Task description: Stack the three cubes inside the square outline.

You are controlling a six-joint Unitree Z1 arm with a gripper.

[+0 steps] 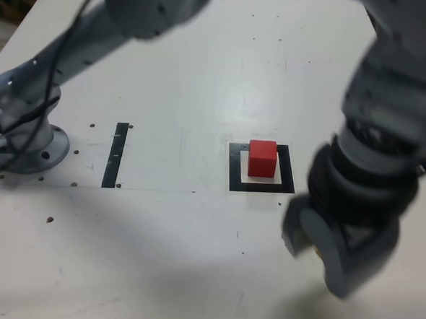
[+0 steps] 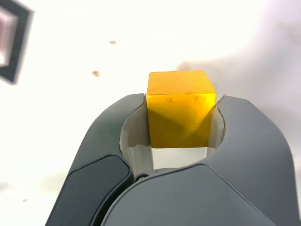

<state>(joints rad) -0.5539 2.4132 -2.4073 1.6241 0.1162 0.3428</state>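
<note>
A red cube (image 1: 262,157) sits inside the black square outline (image 1: 235,168) near the middle of the white table. In the wrist view my gripper (image 2: 181,117) is shut on a yellow cube (image 2: 180,107), its two grey jaws pressing the cube's sides. A corner of the square outline (image 2: 16,42) shows at the edge of that view. In the exterior view my gripper (image 1: 306,241) hangs blurred to the right of and nearer than the outline; the yellow cube is hidden there. The green cube is out of view.
A straight black tape strip (image 1: 116,154) lies toward the exterior view's left. The arm's round base (image 1: 25,148) is bolted at the far left, and the arm's links arch over the table's back. Small screw holes dot the table (image 1: 192,259).
</note>
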